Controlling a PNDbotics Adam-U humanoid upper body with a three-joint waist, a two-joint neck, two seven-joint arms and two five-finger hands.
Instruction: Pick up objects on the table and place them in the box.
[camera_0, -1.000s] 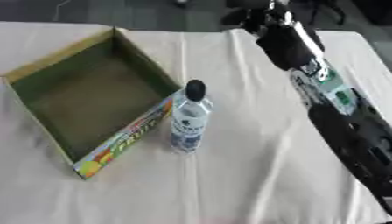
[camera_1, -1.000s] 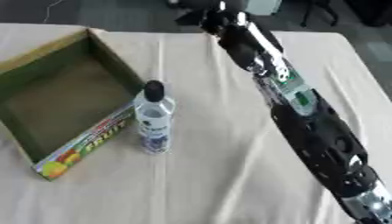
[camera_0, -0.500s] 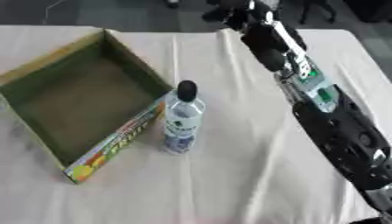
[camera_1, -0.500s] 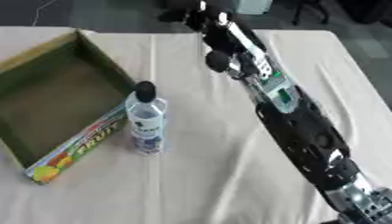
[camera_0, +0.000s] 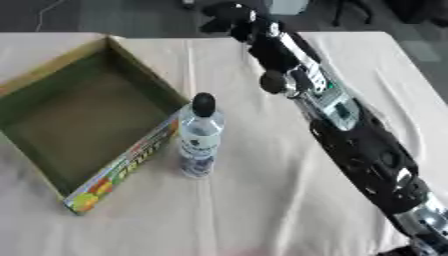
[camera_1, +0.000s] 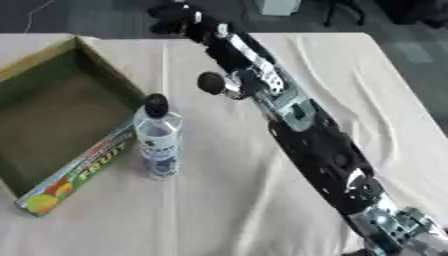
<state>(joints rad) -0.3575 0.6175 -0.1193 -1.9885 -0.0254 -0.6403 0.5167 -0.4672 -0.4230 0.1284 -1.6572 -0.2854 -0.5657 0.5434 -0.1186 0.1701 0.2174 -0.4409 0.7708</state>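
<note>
A clear water bottle (camera_0: 199, 137) with a black cap and a blue-and-white label stands upright on the cream tablecloth. It is right against the printed front wall of an open cardboard box (camera_0: 122, 165). The box lies at the left, green inside, and I see nothing in it. My right arm (camera_0: 350, 135) comes in from the lower right and stretches across the table to its far edge. Its black right hand (camera_0: 226, 15) hangs there, well beyond the bottle and apart from it. The hand is blurred, and I see nothing in it. My left hand does not show.
The cloth (camera_0: 262, 210) is wrinkled, with bare stretches in front of the bottle and to the right of the arm. Beyond the table's far edge is dark floor with chair legs (camera_0: 337, 12).
My right arm has moved a little left along the far edge, and the hand is still beyond the bottle. The bottle and box keep their places; the view shifted slightly.
</note>
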